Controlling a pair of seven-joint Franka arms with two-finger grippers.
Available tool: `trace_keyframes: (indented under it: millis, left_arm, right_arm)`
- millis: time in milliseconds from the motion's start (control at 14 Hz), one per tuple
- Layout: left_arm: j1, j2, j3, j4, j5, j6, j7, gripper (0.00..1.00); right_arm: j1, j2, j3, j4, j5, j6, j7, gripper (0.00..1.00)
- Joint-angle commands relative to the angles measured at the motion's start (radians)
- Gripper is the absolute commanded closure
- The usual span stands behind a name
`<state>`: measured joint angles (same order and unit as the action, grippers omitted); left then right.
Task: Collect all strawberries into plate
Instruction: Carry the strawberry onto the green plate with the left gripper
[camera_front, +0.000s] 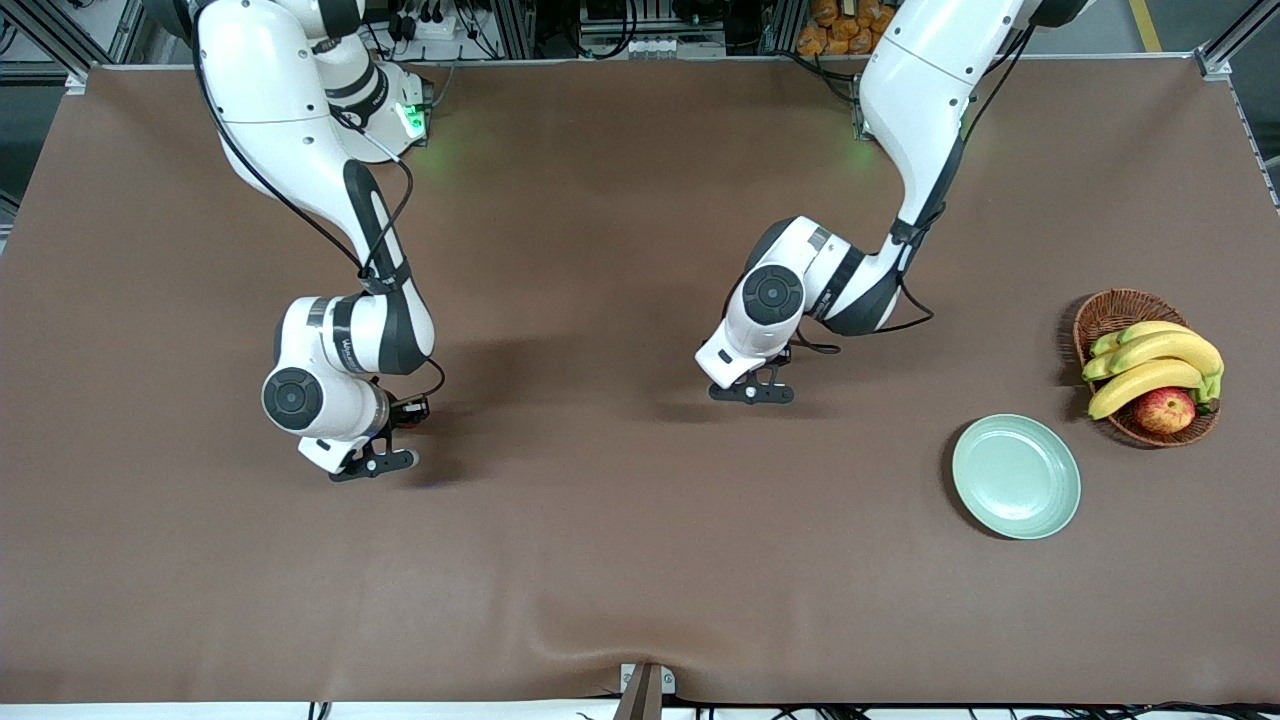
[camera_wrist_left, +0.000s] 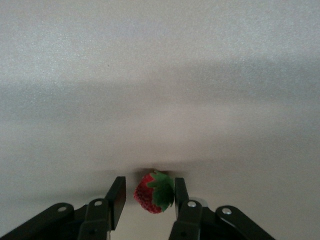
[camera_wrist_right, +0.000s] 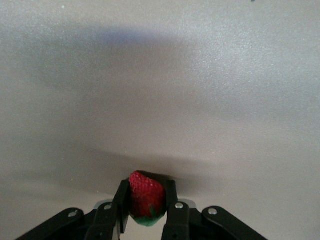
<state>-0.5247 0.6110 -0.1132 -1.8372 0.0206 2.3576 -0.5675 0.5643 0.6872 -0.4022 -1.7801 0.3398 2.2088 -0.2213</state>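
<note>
In the left wrist view, a strawberry (camera_wrist_left: 152, 194) with a green cap lies on the table between the fingers of my left gripper (camera_wrist_left: 148, 194). The jaws are open, with a gap on one side of the berry. In the right wrist view, my right gripper (camera_wrist_right: 146, 194) is shut on another strawberry (camera_wrist_right: 146, 196), low over the table. In the front view the left gripper (camera_front: 752, 392) is down at the table's middle and the right gripper (camera_front: 375, 463) is toward the right arm's end; both berries are hidden there. A third strawberry is out of view. The mint-green plate (camera_front: 1016, 476) lies toward the left arm's end.
A brown wicker basket (camera_front: 1110, 312) with bananas (camera_front: 1150, 365) and a red-yellow apple (camera_front: 1164, 410) stands beside the plate, farther from the front camera. The brown tablecloth has a wrinkle near the front edge (camera_front: 640, 650).
</note>
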Motion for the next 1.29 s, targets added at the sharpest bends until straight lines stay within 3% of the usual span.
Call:
trace_keyframes:
  millis: [0,357,643,929,1214]
  left_arm:
    - [-0.005,0.001,0.003,-0.001,0.024,0.014,0.001,0.53]
    - [-0.003,0.004,0.003,0.001,0.024,0.014,0.003,0.64]
    - [0.005,0.0,0.003,0.004,0.024,0.006,0.001,0.93]
    - [0.066,-0.08,0.012,0.041,0.024,-0.111,0.072,0.94]
    - [0.165,-0.1,0.014,0.108,0.024,-0.172,0.18,0.94]
  right_arm:
    - [-0.012,-0.012,0.01,-0.013,0.022,0.008,-0.03,1.0]
    - [-0.003,-0.02,0.01,-0.007,0.022,0.006,-0.03,1.0]
    - [0.0,-0.021,0.01,-0.009,0.022,0.006,-0.029,1.0]
    - [0.0,-0.021,0.01,-0.009,0.022,0.006,-0.029,1.0]
    - [0.0,-0.021,0.01,-0.009,0.022,0.006,-0.029,1.0]
